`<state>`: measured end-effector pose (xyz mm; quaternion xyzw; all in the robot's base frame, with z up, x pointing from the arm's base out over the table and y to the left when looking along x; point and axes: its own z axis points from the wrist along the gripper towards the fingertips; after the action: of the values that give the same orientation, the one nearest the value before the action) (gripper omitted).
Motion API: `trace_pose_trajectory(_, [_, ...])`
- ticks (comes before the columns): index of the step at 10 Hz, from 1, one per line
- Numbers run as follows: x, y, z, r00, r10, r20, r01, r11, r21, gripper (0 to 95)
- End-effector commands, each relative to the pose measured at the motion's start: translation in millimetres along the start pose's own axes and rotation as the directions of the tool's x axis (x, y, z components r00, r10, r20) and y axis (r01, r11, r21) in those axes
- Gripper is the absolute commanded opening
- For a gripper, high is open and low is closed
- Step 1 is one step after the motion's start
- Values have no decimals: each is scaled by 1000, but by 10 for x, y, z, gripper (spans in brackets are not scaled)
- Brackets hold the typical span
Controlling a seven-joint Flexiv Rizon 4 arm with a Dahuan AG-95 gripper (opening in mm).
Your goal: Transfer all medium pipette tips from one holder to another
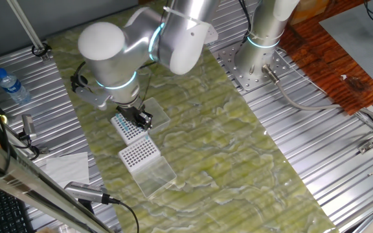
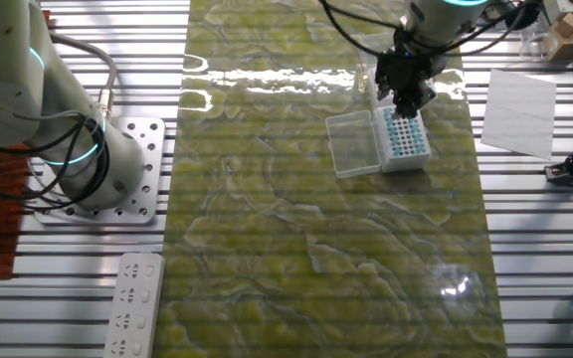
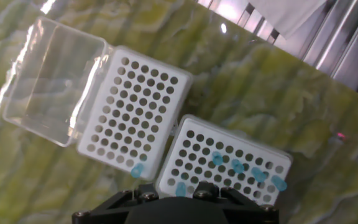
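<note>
Green marbled covering lies over the surface (image 1: 238, 162), and from one fixed view the silver arm bends low so its black claw (image 1: 140, 119) hangs right over a white holder (image 1: 128, 129) dotted with blue. A second white holder (image 1: 138, 153) sits just beside it, its clear lid (image 1: 155, 176) flung open.

From the other fixed view, the claw (image 2: 403, 99) hovers over the blue-dotted holder (image 2: 406, 139), with a clear lid (image 2: 352, 145) lying flat beside it.

Through the hand view, two perforated holders sit corner to corner. The right holder (image 3: 229, 162) carries several medium pipette tips (image 3: 247, 171); the left holder (image 3: 132, 109) shows one blue tip (image 3: 138, 169) at its near edge. The claw stands partly open.
</note>
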<state>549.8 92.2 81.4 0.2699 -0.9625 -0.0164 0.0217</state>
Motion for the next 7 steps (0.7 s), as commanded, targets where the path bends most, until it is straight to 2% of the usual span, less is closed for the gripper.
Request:
trace_pose_trajectory(1, [-17,0,15,1000,-7,0,7,1000,1,380])
trace_pose_trajectory(4, [-51,36,38,999,-40,7,40,999,11,380])
trace_pose_trajectory(5, [-53,37,40,999,-48,6,48,999,15,190])
trace_pose_trajectory(7, [-56,28,70,996,-88,10,87,996,30,190])
